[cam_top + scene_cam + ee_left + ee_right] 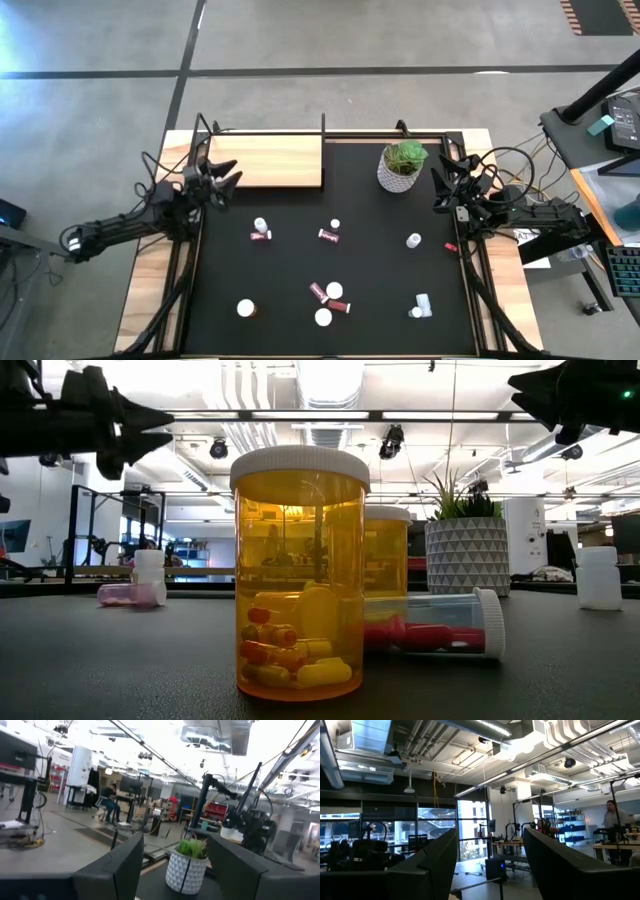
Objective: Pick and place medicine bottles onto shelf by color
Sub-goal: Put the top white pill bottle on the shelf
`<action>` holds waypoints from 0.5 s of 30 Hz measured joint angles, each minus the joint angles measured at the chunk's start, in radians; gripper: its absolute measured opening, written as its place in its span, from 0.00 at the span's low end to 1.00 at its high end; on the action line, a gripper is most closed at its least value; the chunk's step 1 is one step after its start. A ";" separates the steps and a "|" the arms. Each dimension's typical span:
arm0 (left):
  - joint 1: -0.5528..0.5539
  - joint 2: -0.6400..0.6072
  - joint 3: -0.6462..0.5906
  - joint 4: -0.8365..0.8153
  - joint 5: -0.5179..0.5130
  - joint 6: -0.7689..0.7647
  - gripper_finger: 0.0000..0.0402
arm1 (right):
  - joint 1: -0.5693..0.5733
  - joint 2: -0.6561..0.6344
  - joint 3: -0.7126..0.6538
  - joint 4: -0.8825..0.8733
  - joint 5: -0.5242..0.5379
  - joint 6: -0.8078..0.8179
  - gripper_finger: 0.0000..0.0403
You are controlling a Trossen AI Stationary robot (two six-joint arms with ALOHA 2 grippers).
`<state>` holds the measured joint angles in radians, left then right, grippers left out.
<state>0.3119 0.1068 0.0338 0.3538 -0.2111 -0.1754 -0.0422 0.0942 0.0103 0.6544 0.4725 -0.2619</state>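
Several medicine bottles lie scattered on the black mat: a maroon one (261, 236), another (329, 235), a white one (413, 240), a cluster near the front (328, 298) and a pale one (422, 305). In the low view an amber bottle (300, 570) stands upright close by, and a clear one (430, 625) lies on its side behind it. The wooden shelf (265, 160) lies flat at the far left. My left gripper (232, 175) hovers open beside the shelf's near left corner. My right gripper (437, 188) hovers open at the mat's right edge. Both are raised, with nothing between their fingers.
A white patterned pot with a green plant (403, 168) stands at the far right of the mat, between the shelf and my right gripper; it also shows in the left wrist view as the pot (186, 867). Cables hang at both table sides. The mat's middle (370, 265) has bottles on it.
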 joint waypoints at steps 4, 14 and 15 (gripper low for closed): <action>0.000 0.042 0.036 0.003 0.000 0.003 0.51 | 0.000 0.000 0.000 0.000 0.000 0.000 0.53; 0.000 0.303 0.169 -0.006 -0.034 0.002 0.51 | 0.000 0.000 0.000 0.000 0.000 0.000 0.53; 0.000 0.329 0.188 -0.006 -0.037 0.001 0.51 | 0.000 0.000 0.000 0.000 0.000 0.000 0.53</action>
<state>0.3119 0.4354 0.2220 0.3481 -0.2479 -0.1741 -0.0422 0.0942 0.0104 0.6544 0.4724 -0.2619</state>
